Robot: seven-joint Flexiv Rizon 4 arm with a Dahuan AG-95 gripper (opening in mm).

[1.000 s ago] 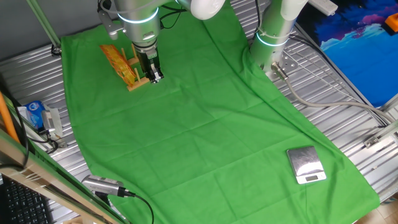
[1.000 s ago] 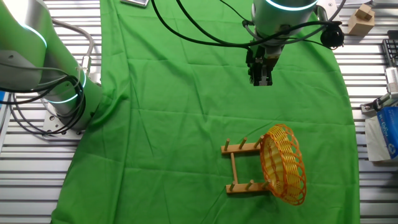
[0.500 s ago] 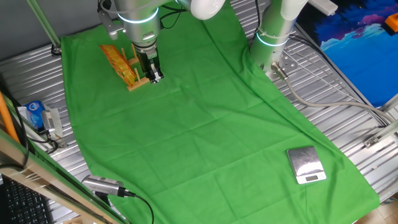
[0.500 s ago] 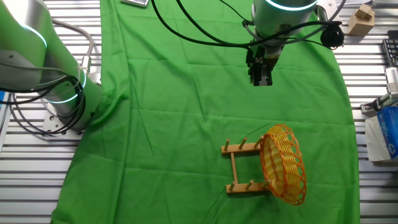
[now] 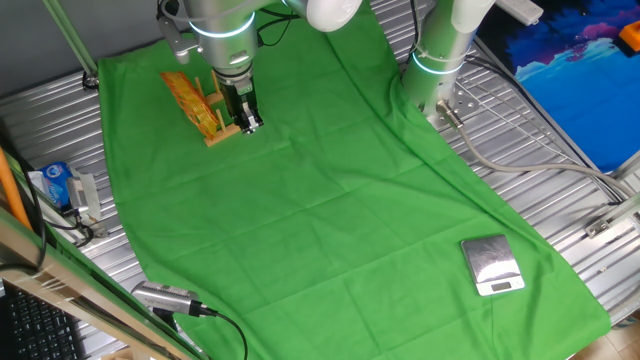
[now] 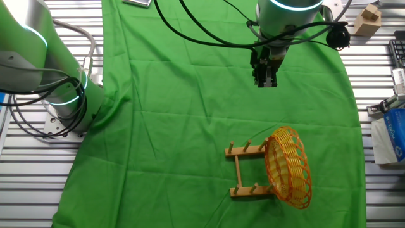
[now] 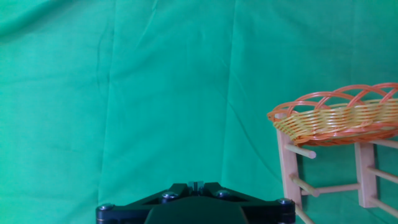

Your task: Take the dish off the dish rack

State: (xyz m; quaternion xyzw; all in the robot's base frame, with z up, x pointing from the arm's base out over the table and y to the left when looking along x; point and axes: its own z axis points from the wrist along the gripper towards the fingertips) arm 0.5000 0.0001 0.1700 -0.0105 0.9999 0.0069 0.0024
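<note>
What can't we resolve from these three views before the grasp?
- Yellow-orange woven wicker dish: right end cut off by the hand view's edge.
- Light-brown wooden peg rack: partly hidden behind the dish in both fixed views.

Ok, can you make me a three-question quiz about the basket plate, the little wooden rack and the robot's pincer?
1. Where is the dish?
A. standing on edge in the dish rack
B. flat on the cloth
C. in the pincer

2. What colour is the cloth?
A. blue
B. green
C. red

3. What is the pincer doing?
A. gripping the dish
B. gripping the rack
C. holding nothing, apart from the dish

Answers: 1 A, the dish leans upright between the pegs at one end of the rack. 2 B, green cloth covers the table. 3 C, bare cloth separates the pincer from the dish in the other fixed view.
</note>
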